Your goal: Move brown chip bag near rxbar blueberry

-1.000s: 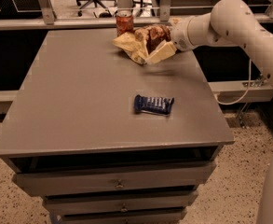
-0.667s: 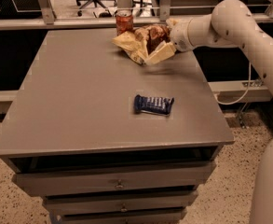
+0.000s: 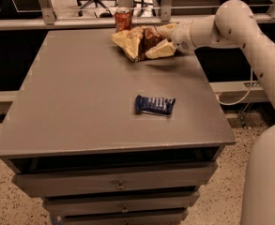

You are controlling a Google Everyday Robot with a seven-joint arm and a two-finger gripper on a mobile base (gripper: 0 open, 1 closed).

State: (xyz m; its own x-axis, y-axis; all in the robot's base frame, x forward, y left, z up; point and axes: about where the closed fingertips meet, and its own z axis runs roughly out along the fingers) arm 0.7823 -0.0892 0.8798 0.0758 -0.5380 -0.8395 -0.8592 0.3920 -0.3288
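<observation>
Smooth plastic hand [image 3: 171, 37] at crinkled glossy brown chip bag [image 3: 139, 40], matt table [image 3: 80, 93]

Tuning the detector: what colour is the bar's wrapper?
Dark blue with pale lettering on the bar, camera view. Gripper is at the chip bag's right end.

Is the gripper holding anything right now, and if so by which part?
Not yet: the gripper is closing on the brown chip bag at its pale end on the arm's side, near the far edge of the table, beside the red can.
</observation>
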